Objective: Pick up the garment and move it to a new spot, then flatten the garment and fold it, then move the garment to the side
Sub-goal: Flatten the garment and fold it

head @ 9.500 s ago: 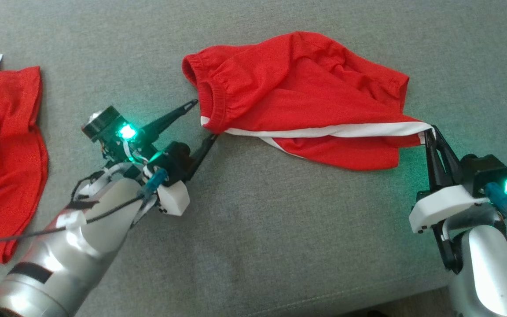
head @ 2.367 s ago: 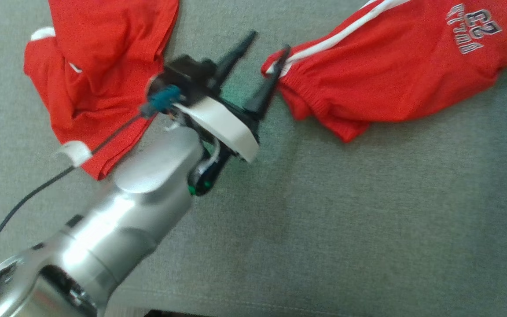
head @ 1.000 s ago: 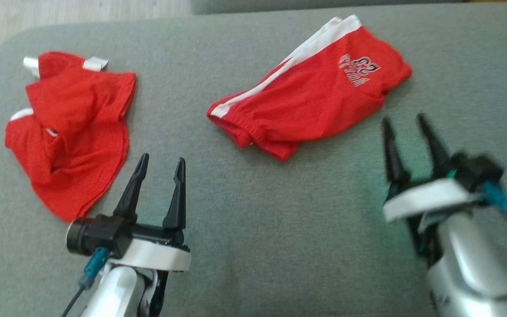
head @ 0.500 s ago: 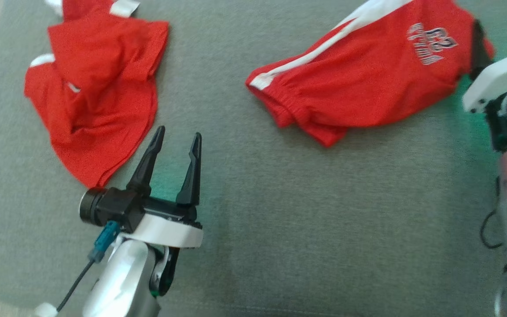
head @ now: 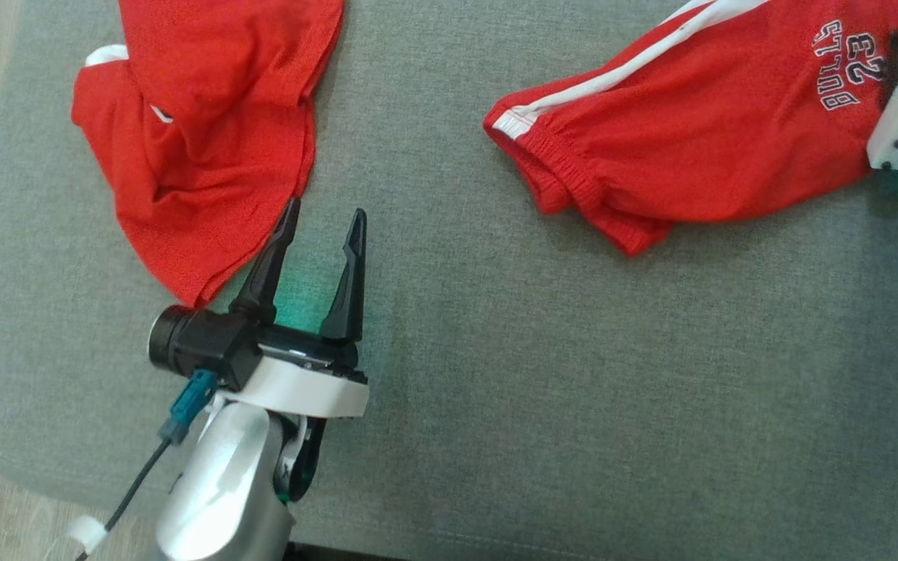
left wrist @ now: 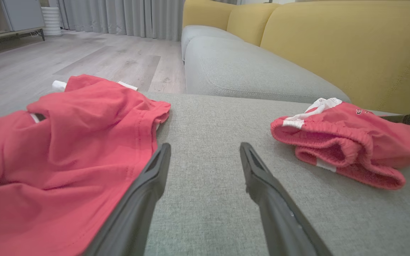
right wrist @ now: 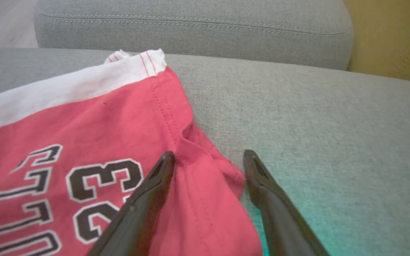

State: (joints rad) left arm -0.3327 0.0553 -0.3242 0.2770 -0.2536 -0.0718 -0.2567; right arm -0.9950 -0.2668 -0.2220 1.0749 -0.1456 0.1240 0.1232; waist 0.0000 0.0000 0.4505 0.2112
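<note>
The red Bulls shorts (head: 698, 148) lie folded on the grey sofa cushion (head: 496, 389), white side stripe up, at the right of the head view. The right gripper (right wrist: 208, 154) stands wide, its fingers either side of the shorts' hem corner by the printed 23. The left gripper (head: 325, 212), also wide and holding nothing, hovers just beside a crumpled red jersey (head: 207, 140), well apart from the shorts.

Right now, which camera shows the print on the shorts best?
Right wrist view: the print is close and large beside the right hand, though cropped. Head view shows it small at the right edge; left wrist view catches a distant sliver.
</note>
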